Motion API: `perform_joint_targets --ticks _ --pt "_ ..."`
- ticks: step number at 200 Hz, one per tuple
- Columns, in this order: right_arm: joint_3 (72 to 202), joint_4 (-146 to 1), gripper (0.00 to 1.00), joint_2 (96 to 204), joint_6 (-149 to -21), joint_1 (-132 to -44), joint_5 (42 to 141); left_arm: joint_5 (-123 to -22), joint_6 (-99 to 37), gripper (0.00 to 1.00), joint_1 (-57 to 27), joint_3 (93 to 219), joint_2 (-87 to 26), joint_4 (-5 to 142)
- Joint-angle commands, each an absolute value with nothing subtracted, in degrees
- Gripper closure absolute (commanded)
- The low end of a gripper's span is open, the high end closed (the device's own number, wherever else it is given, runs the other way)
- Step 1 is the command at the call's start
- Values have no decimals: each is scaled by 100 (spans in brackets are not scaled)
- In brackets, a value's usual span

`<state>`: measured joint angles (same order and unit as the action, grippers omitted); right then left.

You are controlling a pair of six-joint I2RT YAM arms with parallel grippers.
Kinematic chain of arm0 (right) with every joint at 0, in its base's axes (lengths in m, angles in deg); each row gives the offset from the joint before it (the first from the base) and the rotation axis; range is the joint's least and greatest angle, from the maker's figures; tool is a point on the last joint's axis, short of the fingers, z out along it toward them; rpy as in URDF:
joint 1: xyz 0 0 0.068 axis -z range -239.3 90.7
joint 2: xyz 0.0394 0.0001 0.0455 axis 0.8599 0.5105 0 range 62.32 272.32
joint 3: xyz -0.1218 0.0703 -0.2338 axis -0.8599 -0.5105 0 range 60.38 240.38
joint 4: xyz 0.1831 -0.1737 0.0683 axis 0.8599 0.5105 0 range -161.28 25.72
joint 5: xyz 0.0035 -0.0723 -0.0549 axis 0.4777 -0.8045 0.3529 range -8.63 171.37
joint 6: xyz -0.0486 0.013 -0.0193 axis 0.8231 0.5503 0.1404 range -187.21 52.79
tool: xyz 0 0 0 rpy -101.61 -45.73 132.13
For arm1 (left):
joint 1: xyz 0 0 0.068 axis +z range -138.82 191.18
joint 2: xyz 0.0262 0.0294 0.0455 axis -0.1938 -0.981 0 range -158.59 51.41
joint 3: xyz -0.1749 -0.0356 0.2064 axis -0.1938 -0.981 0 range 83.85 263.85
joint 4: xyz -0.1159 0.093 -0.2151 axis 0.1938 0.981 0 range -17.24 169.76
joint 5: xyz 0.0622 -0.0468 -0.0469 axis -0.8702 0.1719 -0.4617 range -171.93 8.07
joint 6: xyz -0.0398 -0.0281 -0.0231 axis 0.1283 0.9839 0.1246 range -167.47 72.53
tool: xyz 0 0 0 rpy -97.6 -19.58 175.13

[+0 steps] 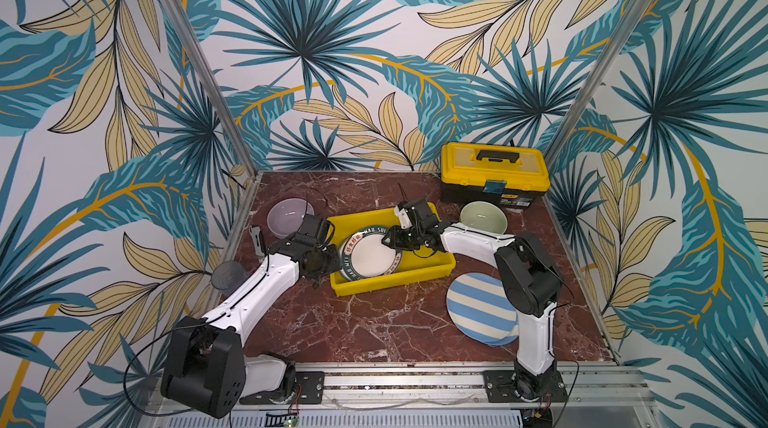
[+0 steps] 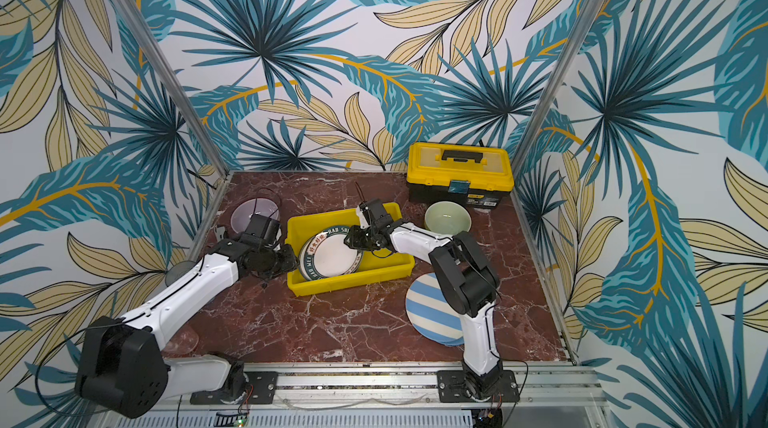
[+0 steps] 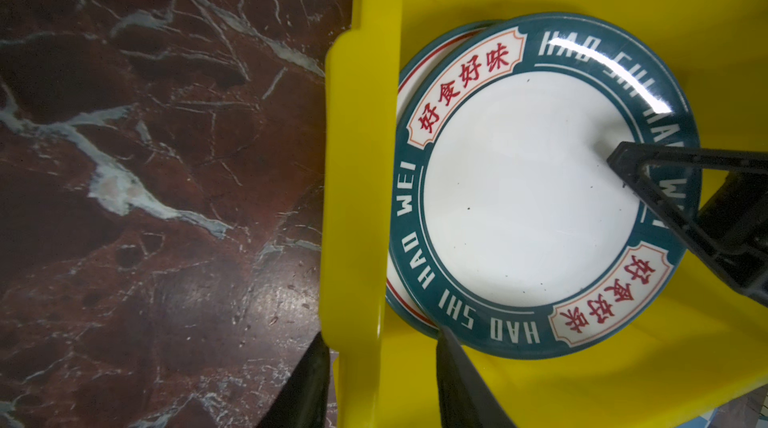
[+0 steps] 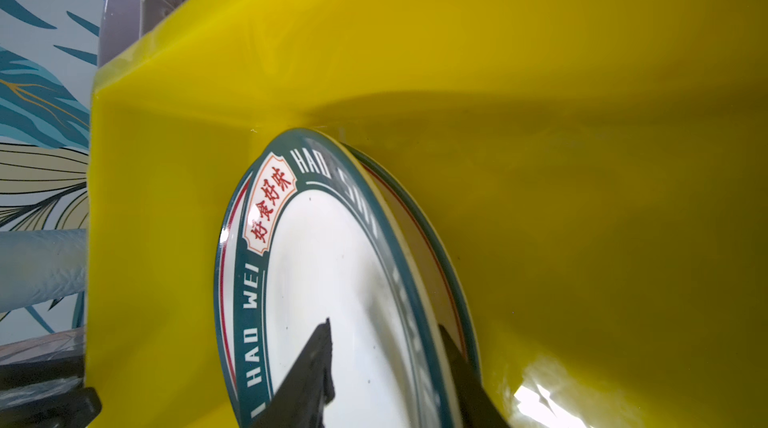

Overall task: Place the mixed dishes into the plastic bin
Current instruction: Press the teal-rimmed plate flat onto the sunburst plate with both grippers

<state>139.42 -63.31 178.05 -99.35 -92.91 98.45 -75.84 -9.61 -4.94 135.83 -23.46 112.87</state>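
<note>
Three walls papered in a tropical print of teal palm fronds and pale beige leaves on white [image 1: 365, 2] enclose a small cell. Slanting silver aluminium posts [image 1: 195, 56] mark the far corners. The floor is a dark red marble-patterned tabletop with white veins [image 1: 374, 322], softly lit. A yellow-and-black plastic toolbox with a black handle [image 1: 494, 174] sits far right. A silver aluminium rail [image 1: 415, 382] edges the near side.

We see the whole red marble tabletop [image 1: 374, 322] from high in front in both top views, while our wrist cameras both look closely at the teal-rimmed round lettered plate [image 3: 528, 197].
</note>
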Motion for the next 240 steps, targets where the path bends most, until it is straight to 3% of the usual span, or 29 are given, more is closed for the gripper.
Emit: perform_joint_targets --ticks 1,109,170,240 --pt "14192 -5935 58 17965 -9673 -9384 9533 -7621 -1030 61 -456 13526 -2441 11194" --pt "14841 -4772 48 18253 -9363 -9630 8680 -7630 -1100 75 -463 13358 -2626 11085" --pt "15115 -4259 34 18221 -9201 -9729 8242 -7657 -1126 77 -463 13341 -2628 11072" --pt "15635 -3462 32 18142 -9141 -9793 7876 -7648 -1124 79 -458 13333 -2633 11029"
